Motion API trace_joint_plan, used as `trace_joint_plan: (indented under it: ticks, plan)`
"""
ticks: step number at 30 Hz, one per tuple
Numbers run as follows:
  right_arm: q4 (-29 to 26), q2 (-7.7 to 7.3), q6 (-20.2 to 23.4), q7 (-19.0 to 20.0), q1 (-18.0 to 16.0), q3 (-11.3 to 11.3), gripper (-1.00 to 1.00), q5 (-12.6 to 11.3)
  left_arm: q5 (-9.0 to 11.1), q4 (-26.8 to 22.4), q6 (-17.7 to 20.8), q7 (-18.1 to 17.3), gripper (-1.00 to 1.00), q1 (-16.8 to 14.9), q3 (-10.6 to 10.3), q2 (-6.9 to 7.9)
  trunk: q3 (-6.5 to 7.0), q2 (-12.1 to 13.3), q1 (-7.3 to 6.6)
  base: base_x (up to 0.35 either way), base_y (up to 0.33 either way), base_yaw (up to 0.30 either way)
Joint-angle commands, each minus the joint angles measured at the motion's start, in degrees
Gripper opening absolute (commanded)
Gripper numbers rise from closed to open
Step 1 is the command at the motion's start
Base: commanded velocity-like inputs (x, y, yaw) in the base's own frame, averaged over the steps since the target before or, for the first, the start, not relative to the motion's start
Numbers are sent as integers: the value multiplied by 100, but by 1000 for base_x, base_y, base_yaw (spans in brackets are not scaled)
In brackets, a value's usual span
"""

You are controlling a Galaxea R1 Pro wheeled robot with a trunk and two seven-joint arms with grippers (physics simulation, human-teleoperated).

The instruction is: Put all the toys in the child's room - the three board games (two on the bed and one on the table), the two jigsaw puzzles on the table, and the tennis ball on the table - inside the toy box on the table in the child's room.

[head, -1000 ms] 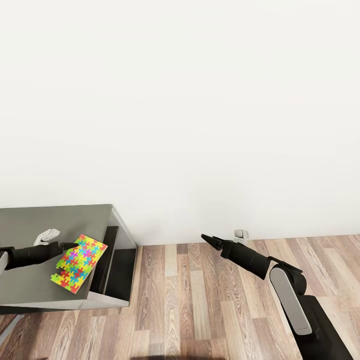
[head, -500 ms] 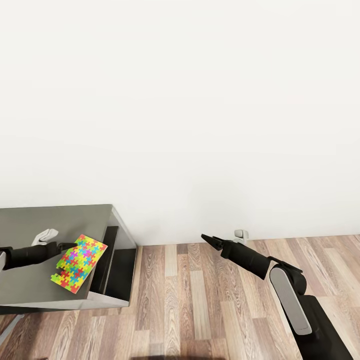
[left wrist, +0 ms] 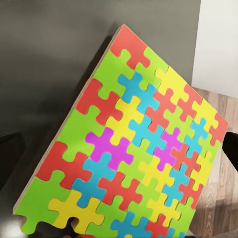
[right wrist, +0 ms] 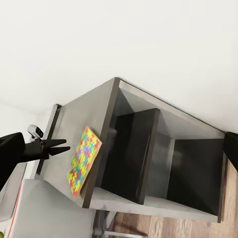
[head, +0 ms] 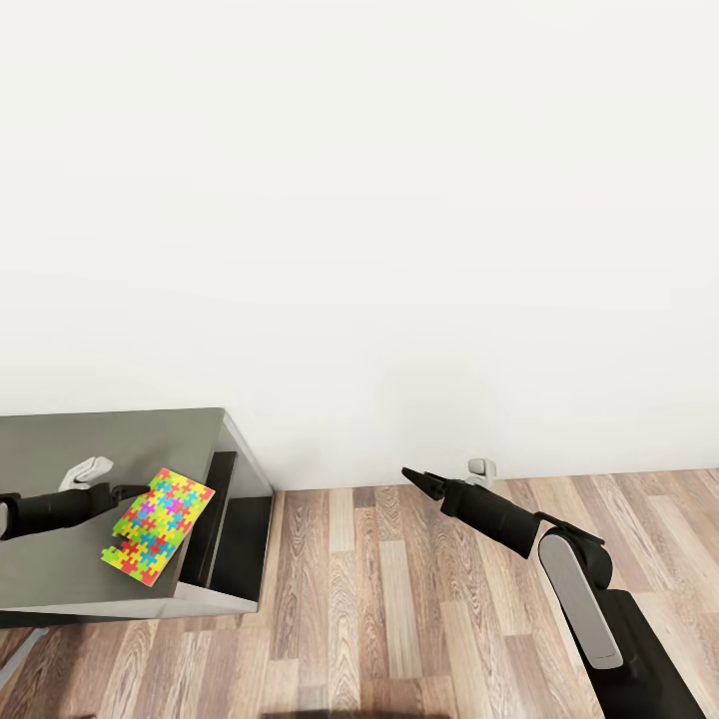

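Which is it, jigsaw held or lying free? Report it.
Lying free: the jigsaw rests flat on the dark table; the left tool is open, with its fingertips short of the jigsaw's edge.

One jigsaw puzzle [head: 158,525], one dark grey table [head: 100,439], two robot arms, two open compartments under the table

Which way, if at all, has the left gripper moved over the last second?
Yes. The left gripper has drawn back slightly from the jigsaw puzzle, away from the dark grey table's open end.

A plain white wall [head: 399,200] meets a wood-plank floor [head: 399,599] below it.
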Motion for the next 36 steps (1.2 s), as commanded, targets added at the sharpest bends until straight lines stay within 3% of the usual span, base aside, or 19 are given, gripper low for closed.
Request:
trace_joint_plan:
  ticks: [1,36]
  plan:
    - [-3,-5,29,-1,-4,1,100,-23,24,0,43,-6,100,-4,10,0,-8,-9,3,0,0,0]
    - [-3,-9,51,6,-8,1,100,-28,35,-5,-37,-61,100,-4,-15,-18,-207,-9,3,0,0,0]
